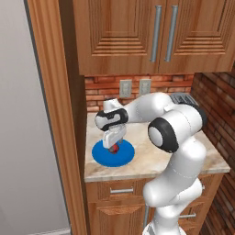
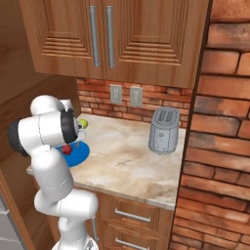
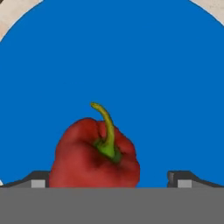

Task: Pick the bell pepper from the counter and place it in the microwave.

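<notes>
I am hanging my pincer [image 1: 113, 146], fingers spread wide, straight over the bell pepper [image 3: 95, 155], which is sitting stem-up on the blue plate [image 3: 166, 78] on the table [image 1: 151, 158], off-centre toward one fingertip [image 3: 38, 180].

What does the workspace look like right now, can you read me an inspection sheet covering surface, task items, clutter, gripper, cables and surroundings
Surface: beige marbled counter over wooden drawers.
Job's things: red bell pepper with a green stem sits on the blue plate.
Clutter: grey toaster to the right; small yellow-green ball near the brick wall.
Gripper: gripper low over the plate, open, a fingertip on each side of the pepper, the right one clear of it; contact on the left cannot be judged.
Cables: nothing seen.
Surroundings: wooden wall cabinets above, two wall outlets on red brick.
</notes>
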{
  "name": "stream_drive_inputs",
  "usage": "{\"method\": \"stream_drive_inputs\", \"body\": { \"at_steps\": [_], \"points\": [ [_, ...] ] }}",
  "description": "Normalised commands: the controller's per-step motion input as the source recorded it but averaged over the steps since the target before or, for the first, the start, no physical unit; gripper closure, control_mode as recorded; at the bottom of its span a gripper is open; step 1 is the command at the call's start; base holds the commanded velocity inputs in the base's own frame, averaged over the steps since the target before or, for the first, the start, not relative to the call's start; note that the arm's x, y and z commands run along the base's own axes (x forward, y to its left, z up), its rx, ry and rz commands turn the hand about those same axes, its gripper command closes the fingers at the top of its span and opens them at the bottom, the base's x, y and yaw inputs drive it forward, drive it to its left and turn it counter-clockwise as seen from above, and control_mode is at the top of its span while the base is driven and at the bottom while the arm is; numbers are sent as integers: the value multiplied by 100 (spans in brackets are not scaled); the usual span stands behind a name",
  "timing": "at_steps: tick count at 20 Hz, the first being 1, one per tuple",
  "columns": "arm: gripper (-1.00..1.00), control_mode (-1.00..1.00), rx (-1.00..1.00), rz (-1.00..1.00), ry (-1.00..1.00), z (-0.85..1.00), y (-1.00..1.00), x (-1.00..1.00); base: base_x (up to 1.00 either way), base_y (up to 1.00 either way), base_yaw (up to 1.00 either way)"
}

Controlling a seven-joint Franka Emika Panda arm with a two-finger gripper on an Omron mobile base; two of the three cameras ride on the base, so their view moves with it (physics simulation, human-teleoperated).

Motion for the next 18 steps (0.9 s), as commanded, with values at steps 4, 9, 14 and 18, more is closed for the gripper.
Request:
{"method": "stream_drive_inputs", "body": {
  "at_steps": [4, 9, 14, 18],
  "points": [
    [-100, -100, 5, -1, 0, -25, 6, 15, 0, 0, 0],
    [-100, -100, 6, -4, 0, -24, 12, -2, 0, 0, 0],
    [-100, -100, 5, -6, 0, -30, 5, 0, 0, 0, 0],
    [100, -100, 3, -6, 0, -17, 0, 0, 0, 0, 0]
  ]
}}
